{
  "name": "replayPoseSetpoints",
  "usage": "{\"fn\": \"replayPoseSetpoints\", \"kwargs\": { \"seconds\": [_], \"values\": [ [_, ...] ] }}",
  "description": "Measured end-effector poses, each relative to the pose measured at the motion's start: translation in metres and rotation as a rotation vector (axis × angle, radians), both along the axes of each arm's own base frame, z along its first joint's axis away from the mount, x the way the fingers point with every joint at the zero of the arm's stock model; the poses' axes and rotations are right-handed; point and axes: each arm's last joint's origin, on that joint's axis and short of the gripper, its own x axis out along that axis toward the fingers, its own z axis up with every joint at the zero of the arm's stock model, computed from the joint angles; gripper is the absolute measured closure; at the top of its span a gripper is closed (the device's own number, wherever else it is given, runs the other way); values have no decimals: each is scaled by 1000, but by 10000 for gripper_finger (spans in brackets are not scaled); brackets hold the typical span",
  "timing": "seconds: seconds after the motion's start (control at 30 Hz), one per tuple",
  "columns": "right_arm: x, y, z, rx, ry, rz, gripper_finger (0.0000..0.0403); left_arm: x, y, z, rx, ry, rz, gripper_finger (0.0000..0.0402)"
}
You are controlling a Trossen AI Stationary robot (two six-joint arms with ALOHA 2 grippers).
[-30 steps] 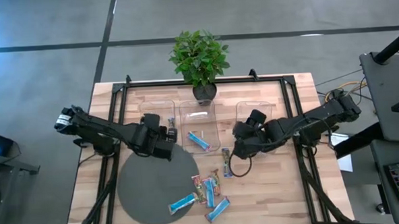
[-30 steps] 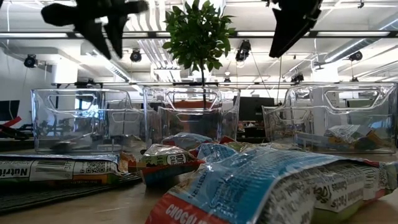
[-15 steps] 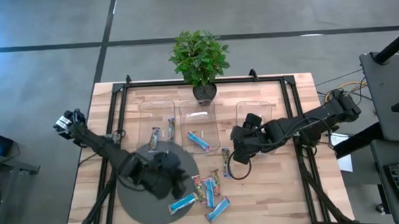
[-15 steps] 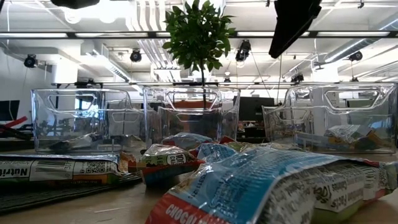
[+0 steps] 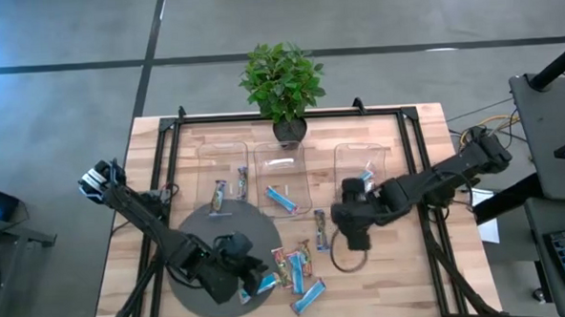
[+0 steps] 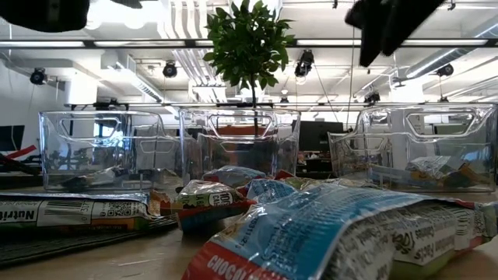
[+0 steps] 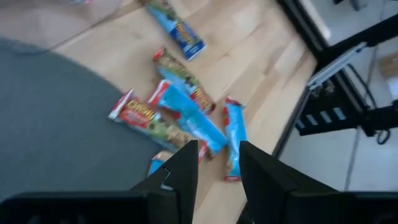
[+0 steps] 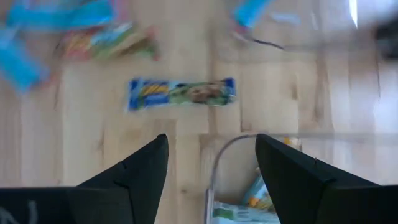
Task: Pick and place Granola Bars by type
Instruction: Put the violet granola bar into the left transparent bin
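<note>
Granola Bars [image 5: 297, 273]: clustered on the table [image 5: 393, 278] beside the grey mat [image 5: 196, 253], awaiting sorting. Left tool [image 5: 254, 282]: fingers slightly parted, empty, poised over cluster for pickup. Right tool [image 5: 355, 239]: spread, empty, near trays [image 5: 283, 178].

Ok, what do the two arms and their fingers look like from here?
Both arms are dark, jointed links. The left arm has a pale fitting near its base. The left gripper and right gripper each have two black, wedge-shaped fingers.
</note>
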Motion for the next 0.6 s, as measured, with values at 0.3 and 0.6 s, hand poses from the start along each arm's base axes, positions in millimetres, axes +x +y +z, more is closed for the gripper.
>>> {"fn": "replayPoseSetpoints", "kwargs": {
  "seconds": [0.3,0.6],
  "values": [
    [-2,31,-26,-233,72,679,173,5,-2,4,16,-73,23,303],
    [33,49,-92,-336,123,893,174,15,-2,26,32,-323,202,303]
  ]
}}
